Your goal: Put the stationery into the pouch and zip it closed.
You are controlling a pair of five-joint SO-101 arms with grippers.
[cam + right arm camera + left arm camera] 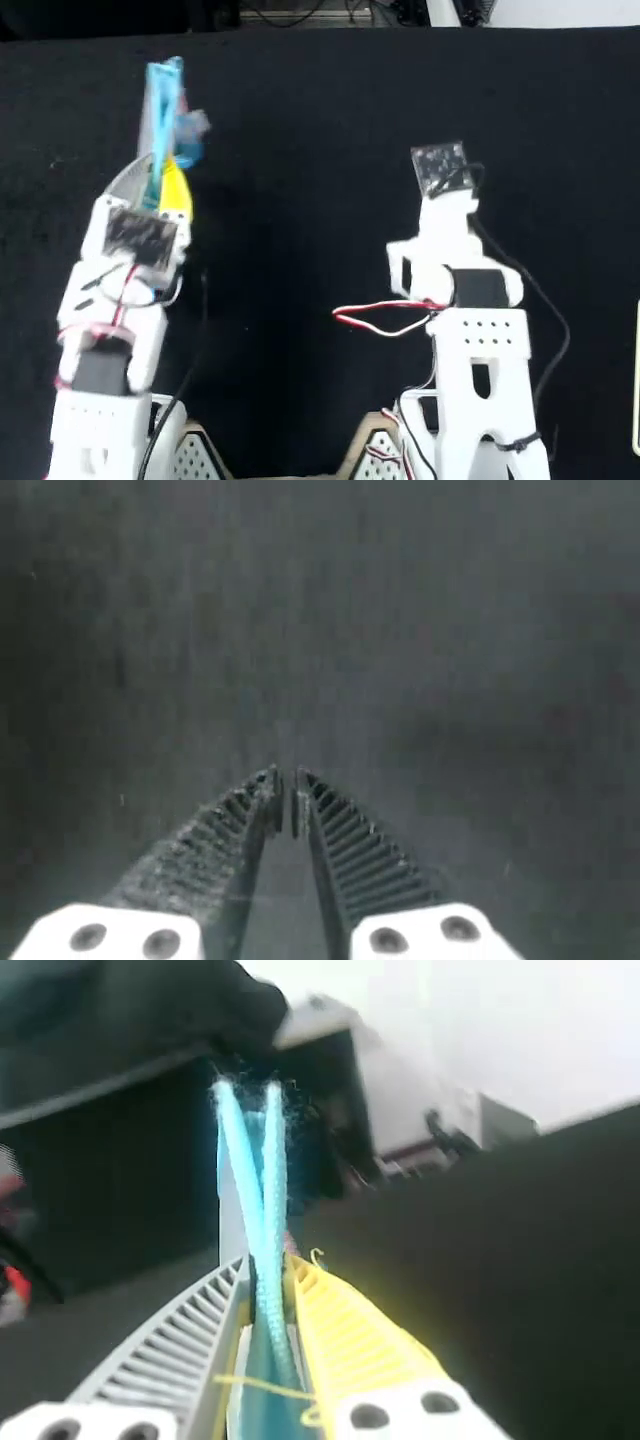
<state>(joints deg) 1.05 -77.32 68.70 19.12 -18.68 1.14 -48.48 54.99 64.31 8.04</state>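
A black cloth covers the table (320,120), and both arms stand at its near edge.

The left gripper (268,1265) is clamped tight on the pouch (248,1160), a light blue fabric thing. In the left wrist view the grey finger (180,1330) and the yellow finger (350,1340) press it flat between them. Two fuzzy blue edges rise side by side out past the fingertips. From the high view the pouch (160,100) stands on edge beyond the left gripper (158,168), lifted off the cloth and pointing away from the arm. A small blurred blue bit (190,130) sits just beside it on the yellow finger's side; what it is cannot be made out.

The right gripper (287,780) has its two dark ribbed fingers drawn together, tips almost touching with only a thin slit between, and nothing is gripped. Bare black cloth lies beyond the tips.

The part of the pouch behind the left fingertips is hidden by the fingers and cut off at the picture's edge. Whether its zip is open or closed cannot be told, nor what is inside. Beyond the pouch in the left wrist view, dark shapes and a pale wall are blurred.
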